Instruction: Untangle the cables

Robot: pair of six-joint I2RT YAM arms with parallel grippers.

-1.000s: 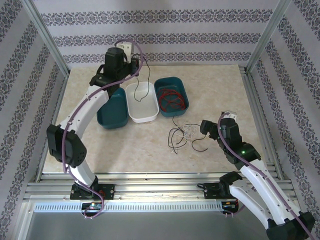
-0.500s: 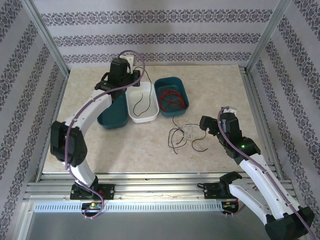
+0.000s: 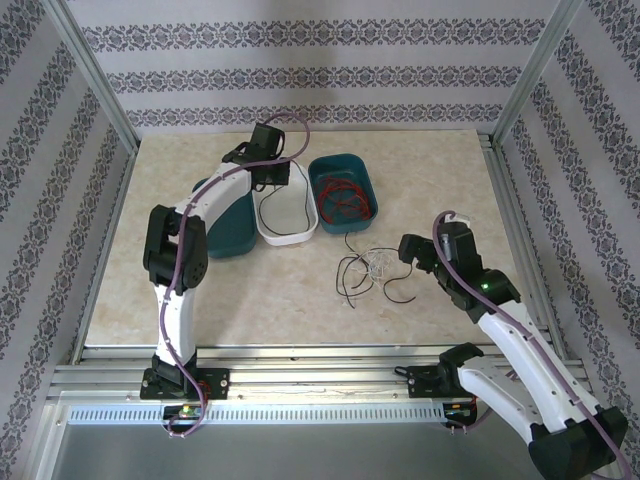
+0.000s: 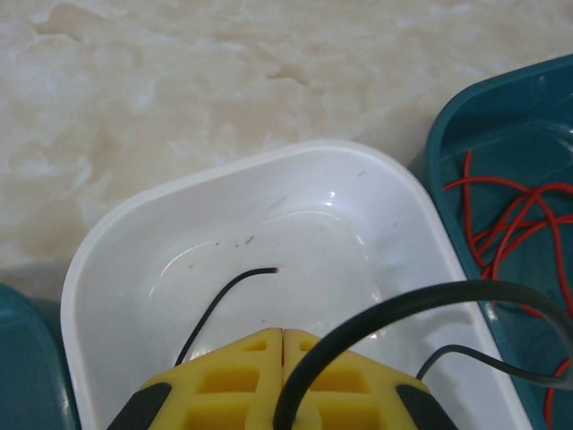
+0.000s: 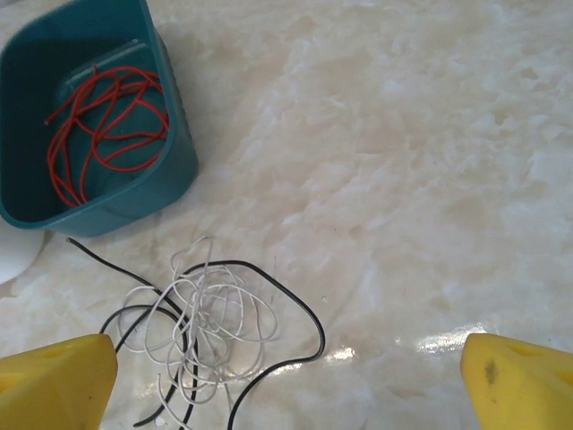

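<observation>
Left arm: rises from its base at the near edge, elbow bent high, forearm reaching far and rightward. The left gripper (image 3: 272,180) (image 4: 284,333) hangs low over the white bin (image 3: 285,232) (image 4: 224,175). Its yellow fingers are pressed together. The held black cable (image 4: 421,296) comes out at their seam and arcs off to the right. A thin strand of black wire lies on the bin floor, running from under the left finger up and right, with its cut end pointing right. Can't tell whether this strand belongs to the same cable.

Right arm: folded low at the right side of the marble-look table (image 3: 200,290), wrist turned left. The right gripper (image 3: 408,250) (image 5: 286,394) faces the tangle with its jaws spread wide, nothing between them.

The tangle lies on the table in front of the right teal bin (image 3: 365,180) (image 5: 170,170) (image 4: 474,116) and just beside the right gripper. The whitish cable (image 3: 378,264) (image 5: 210,322) sits as small overlapping loops. The loose black cables (image 3: 350,275) (image 5: 286,305) thread through and around it, spreading mostly left to right in the top view. One black end points toward the right teal bin.

The red cables (image 3: 345,200) (image 5: 103,125) (image 4: 510,215) are coiled inside the right teal bin. The left teal bin (image 3: 225,230) (image 4: 18,358) stands on the white bin's other side, touching it.
</observation>
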